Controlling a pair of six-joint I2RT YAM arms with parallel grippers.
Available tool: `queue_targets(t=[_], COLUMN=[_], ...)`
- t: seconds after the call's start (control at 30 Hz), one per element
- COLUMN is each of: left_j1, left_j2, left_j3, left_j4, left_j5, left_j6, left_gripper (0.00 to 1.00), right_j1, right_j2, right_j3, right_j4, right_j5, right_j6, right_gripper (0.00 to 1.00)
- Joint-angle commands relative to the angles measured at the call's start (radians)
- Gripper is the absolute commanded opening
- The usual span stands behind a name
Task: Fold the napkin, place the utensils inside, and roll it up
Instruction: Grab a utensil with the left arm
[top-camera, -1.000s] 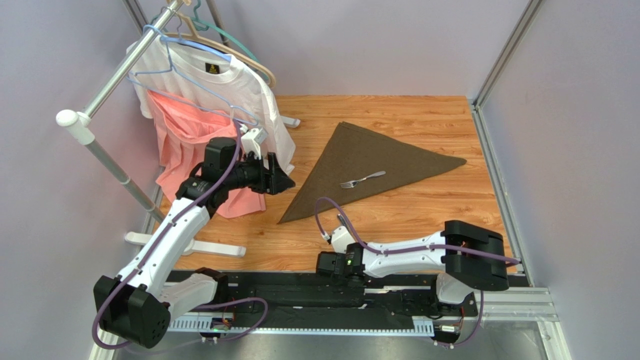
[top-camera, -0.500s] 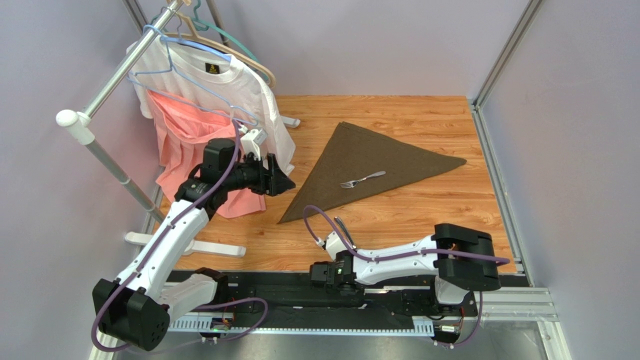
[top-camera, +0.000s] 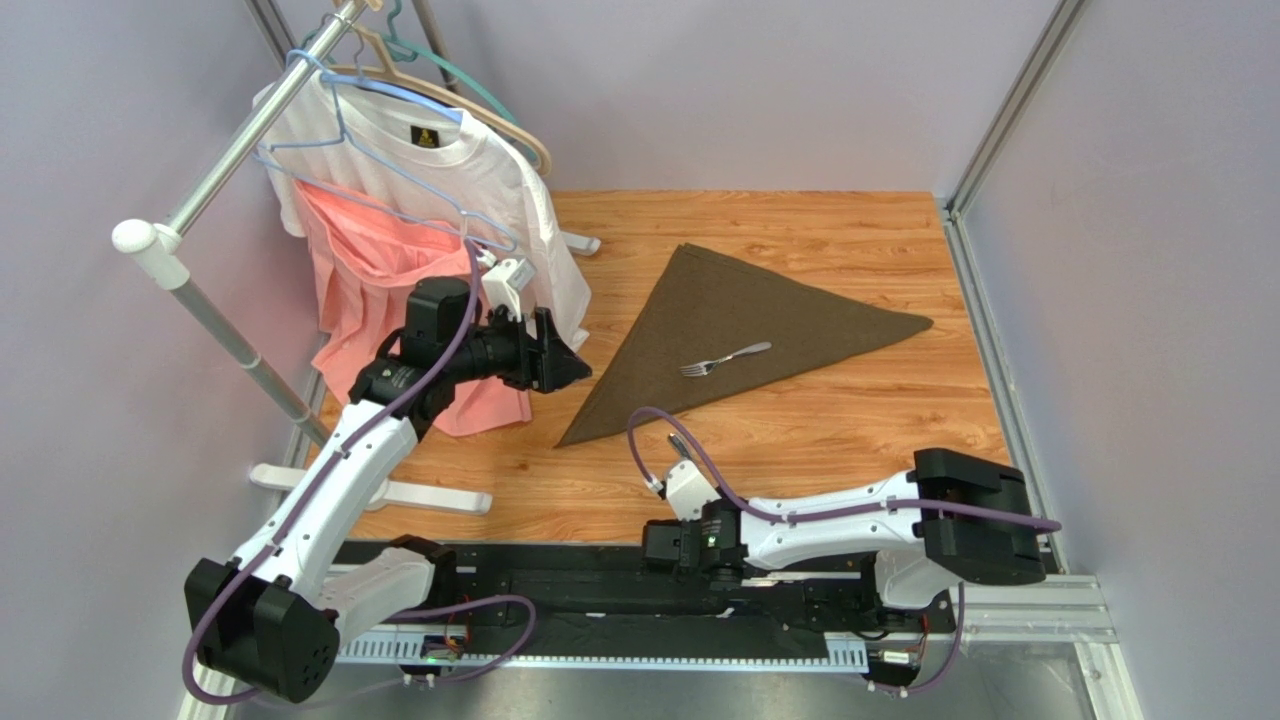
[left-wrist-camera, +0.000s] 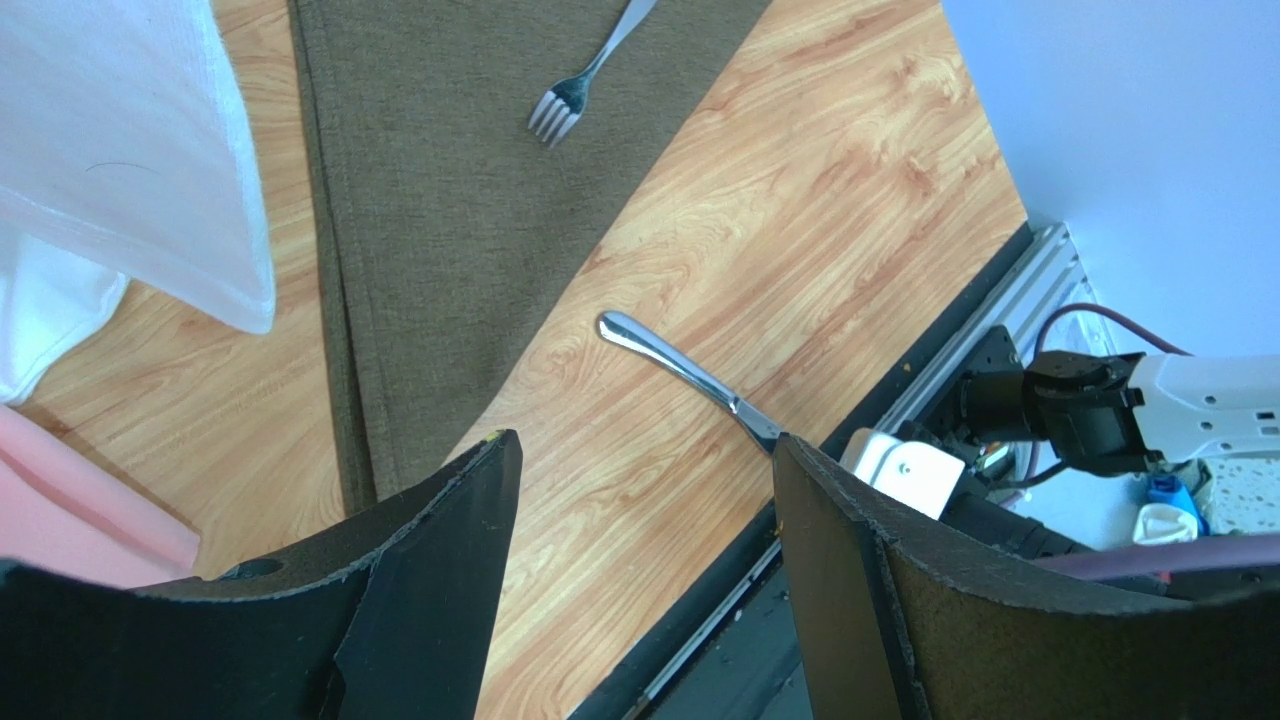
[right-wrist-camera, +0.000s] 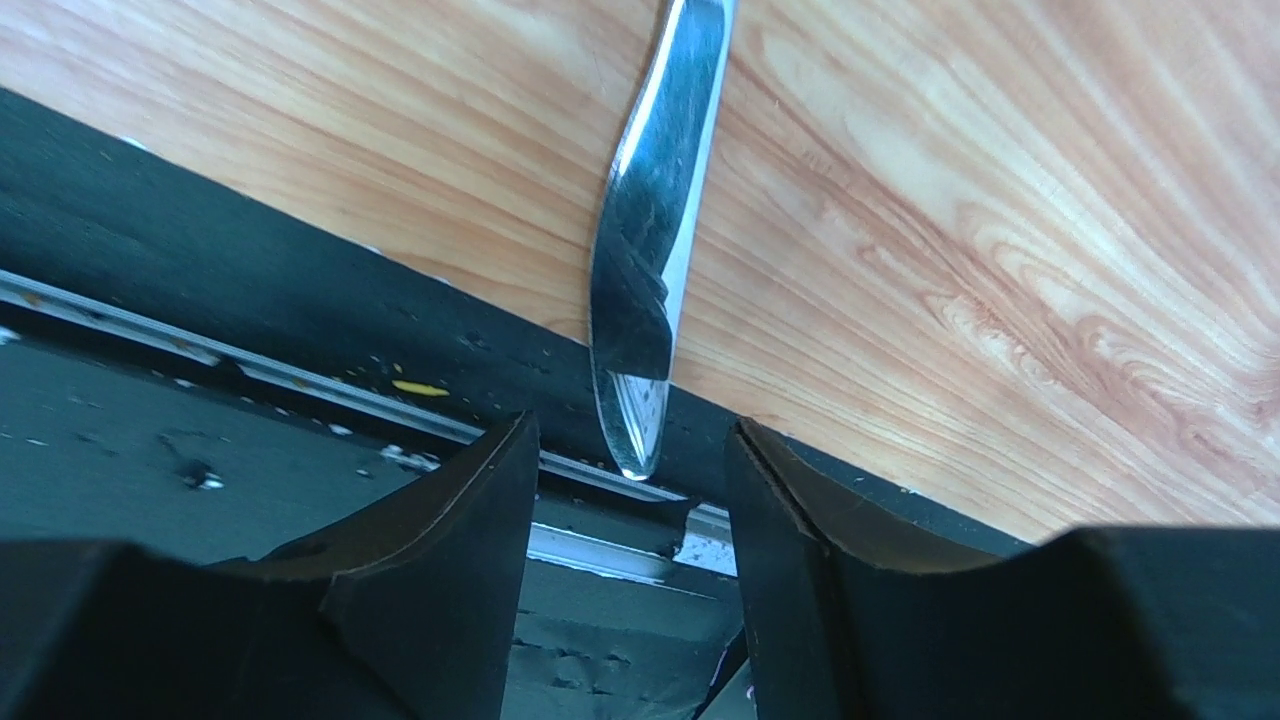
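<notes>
The napkin (top-camera: 751, 308) lies flat on the wooden worktop (top-camera: 857, 435), already folded into a triangle; the fork (top-camera: 724, 359) is laid on it near the middle, tines toward the left. The table knife (left-wrist-camera: 684, 383) is not yet on the cloth; it is found on bare wood near the napkin's near edge but apart from it, its blade tip reaching past the wood over the black rail (right-wrist-camera: 271, 285) at the worktop's near side.

The right claw (right-wrist-camera: 631, 450) is held low at that edge with its fingers apart on either side of the blade tip; no contact with the metal is shown and nothing is gripped. The left claw (left-wrist-camera: 646, 450) is spread wide and empty, raised above the worktop beside the hanging pink garment (top-camera: 376, 285).

The knife is judged stiff, thin, smooth and fairly light; lying flat, it offers little height to pinch, so it may skate away if the polished blade is squeezed. The overhanging tip is probably the easiest place to take hold, since a finger can be passed beneath it; a hold nearer the thicker handle would be steadier for carrying. The napkin is judged soft and limp; it is best taken by a corner, and the fork may be shifted if the cloth is dragged.
</notes>
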Motion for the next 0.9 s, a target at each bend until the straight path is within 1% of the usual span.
queue_targets(t=[0.0, 0.27, 0.4, 0.53, 0.63, 0.67, 0.87], left_j1=[0.008, 0.008, 0.008, 0.008, 0.009, 0.009, 0.011], left_j2=[-0.015, -0.002, -0.002, -0.002, -0.001, -0.001, -0.004], left_j3=[-0.001, 0.001, 0.002, 0.001, 0.002, 0.002, 0.001], left_j4=[0.031, 0.033, 0.034, 0.034, 0.034, 0.034, 0.036], left_j5=[0.016, 0.022, 0.025, 0.031, 0.030, 0.031, 0.037], left_j6=[0.014, 0.012, 0.014, 0.012, 0.012, 0.012, 0.011], left_gripper=[0.72, 0.72, 0.72, 0.72, 0.72, 0.71, 0.71], right_j1=[-0.008, -0.029, -0.039, -0.065, -0.066, -0.068, -0.068], right_j2=[-0.060, 0.067, 0.081, 0.084, 0.098, 0.103, 0.142], right_j3=[-0.032, 0.010, 0.010, -0.001, 0.008, 0.010, 0.028], right_j4=[0.088, 0.089, 0.079, 0.108, 0.099, 0.095, 0.075], right_j5=[-0.021, -0.010, -0.010, -0.016, -0.004, -0.001, 0.001], right_j6=[-0.014, -0.008, 0.008, 0.000, -0.002, 0.000, 0.009], right_gripper=[0.54, 0.54, 0.54, 0.53, 0.45, 0.40, 0.25])
